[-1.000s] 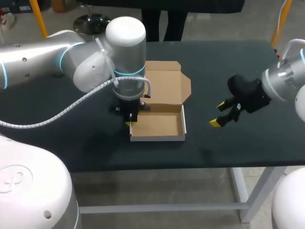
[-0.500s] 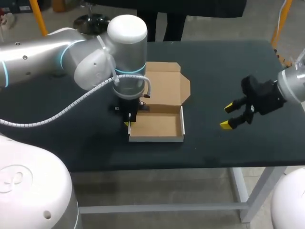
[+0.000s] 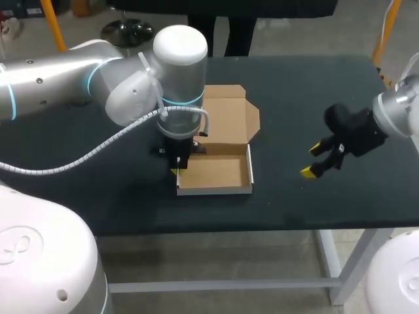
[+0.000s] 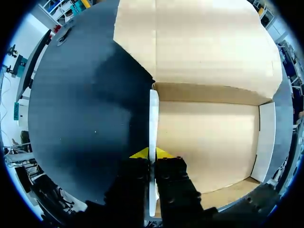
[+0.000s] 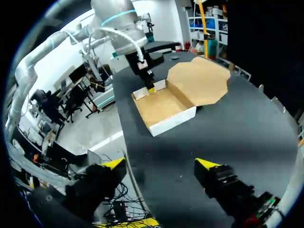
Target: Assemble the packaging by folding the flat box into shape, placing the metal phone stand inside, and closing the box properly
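The box (image 3: 219,171) sits mid table (image 3: 294,85), lid laid open. My left hand (image 4: 151,154) pinches its left wall; my right hand (image 3: 314,160), fingers spread, hovers well off to its right.

Non-task item logged: one table (image 3: 294,203) with a dark matte top on a white frame, one leg (image 3: 329,265) showing under the top's front right part, a crossbar (image 3: 216,286) running low beneath its front edge.
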`<state>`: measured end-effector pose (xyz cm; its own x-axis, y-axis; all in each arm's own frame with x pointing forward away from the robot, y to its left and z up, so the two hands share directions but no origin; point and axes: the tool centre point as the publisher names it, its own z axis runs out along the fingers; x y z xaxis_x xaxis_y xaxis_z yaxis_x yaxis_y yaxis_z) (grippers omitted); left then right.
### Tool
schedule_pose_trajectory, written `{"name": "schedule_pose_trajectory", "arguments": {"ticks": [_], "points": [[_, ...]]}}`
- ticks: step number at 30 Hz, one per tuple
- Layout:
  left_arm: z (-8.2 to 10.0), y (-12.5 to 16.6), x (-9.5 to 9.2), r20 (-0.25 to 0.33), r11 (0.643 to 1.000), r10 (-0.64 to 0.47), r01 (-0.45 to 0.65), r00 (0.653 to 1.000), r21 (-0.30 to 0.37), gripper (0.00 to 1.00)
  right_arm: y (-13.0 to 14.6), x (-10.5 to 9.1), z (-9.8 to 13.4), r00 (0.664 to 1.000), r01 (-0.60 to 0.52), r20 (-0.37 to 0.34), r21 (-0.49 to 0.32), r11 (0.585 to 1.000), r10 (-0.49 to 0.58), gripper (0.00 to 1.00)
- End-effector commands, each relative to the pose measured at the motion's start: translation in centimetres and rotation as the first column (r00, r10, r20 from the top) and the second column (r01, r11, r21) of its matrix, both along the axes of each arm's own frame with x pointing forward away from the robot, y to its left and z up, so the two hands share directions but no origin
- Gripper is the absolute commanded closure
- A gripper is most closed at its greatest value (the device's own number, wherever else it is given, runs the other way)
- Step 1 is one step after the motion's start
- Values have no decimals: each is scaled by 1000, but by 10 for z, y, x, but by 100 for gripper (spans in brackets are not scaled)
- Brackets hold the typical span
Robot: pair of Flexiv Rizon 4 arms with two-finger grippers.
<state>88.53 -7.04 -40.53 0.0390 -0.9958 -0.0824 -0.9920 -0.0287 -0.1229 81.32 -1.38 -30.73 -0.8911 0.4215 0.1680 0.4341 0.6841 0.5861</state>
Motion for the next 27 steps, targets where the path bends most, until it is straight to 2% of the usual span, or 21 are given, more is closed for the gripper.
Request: {"name": "schedule_pose_trajectory", "arguments": {"ticks": [1, 11, 22, 27], "points": [[0, -1, 0, 0, 1000, -1, 1, 1000, 6, 100, -4, 2, -7, 999, 26, 30, -16, 1000, -26, 0], [-2, 0, 1, -5, 1000, -5, 5, 1000, 8, 100, -16, 9, -16, 999, -4, 37, -29, 1000, 6, 0], [-4, -1, 3, -7, 1000, -11, 11, 1000, 15, 100, -15, 8, -20, 997, -55, 50, -56, 997, 58, 0], [-6, -1, 4, 1, 999, -6, 6, 1000, 54, 100, -15, 8, -20, 997, -55, 50, -56, 997, 58, 0]]}}
